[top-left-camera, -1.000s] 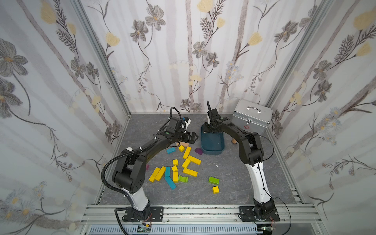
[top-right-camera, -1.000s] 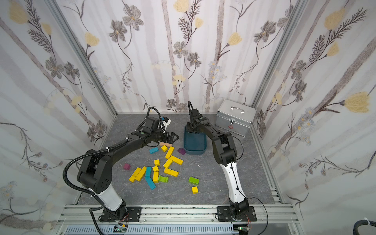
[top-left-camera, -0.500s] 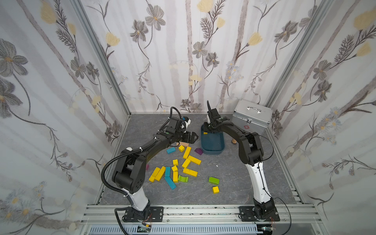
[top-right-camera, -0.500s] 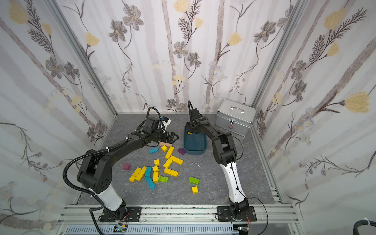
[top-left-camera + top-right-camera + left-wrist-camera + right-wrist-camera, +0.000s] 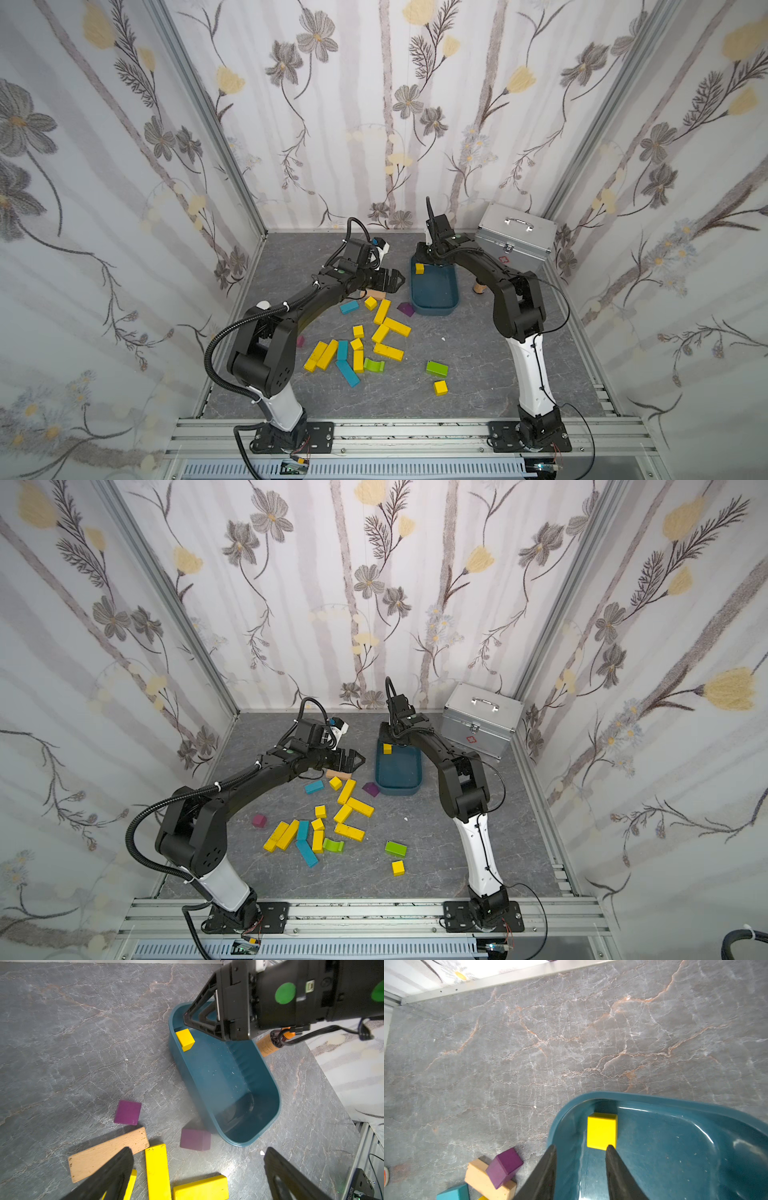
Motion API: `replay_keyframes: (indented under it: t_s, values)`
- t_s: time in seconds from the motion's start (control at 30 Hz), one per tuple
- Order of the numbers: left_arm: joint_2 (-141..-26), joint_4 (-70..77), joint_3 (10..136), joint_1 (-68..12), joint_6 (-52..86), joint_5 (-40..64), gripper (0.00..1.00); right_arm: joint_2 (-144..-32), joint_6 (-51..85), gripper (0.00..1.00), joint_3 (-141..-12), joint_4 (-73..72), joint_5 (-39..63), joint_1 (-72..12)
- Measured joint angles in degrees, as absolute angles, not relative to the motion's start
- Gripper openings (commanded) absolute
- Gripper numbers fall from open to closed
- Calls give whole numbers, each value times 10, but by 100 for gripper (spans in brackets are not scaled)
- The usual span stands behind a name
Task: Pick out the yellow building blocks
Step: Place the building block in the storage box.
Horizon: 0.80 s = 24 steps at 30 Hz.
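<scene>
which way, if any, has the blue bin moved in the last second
No. The blue bin is where it was: its near corner still sits beside the purple block, and its gap to the silver case is unchanged.

Glossy plastic bin (image 5: 685,1147), matt stone-look tbl (image 5: 550,1043); bare-wood bar (image 5: 104,1155), metal case (image 5: 515,239)

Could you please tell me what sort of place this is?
Probably a robot test booth, not a home: left arm and right arm bolted to an aluminium rail, wallpapered panels enclosing a marble-look table, yellow blocks beside a blue bin.
</scene>
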<state>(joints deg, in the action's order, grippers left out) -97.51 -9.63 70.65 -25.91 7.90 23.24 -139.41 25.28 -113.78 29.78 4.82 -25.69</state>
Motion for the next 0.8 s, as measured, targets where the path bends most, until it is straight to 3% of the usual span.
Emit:
replay_keyframes:
  t_s: [0.8]
  values:
    - [-971, -102, 707, -269, 73, 226, 99, -1220, 217, 39, -974, 268, 11, -298]
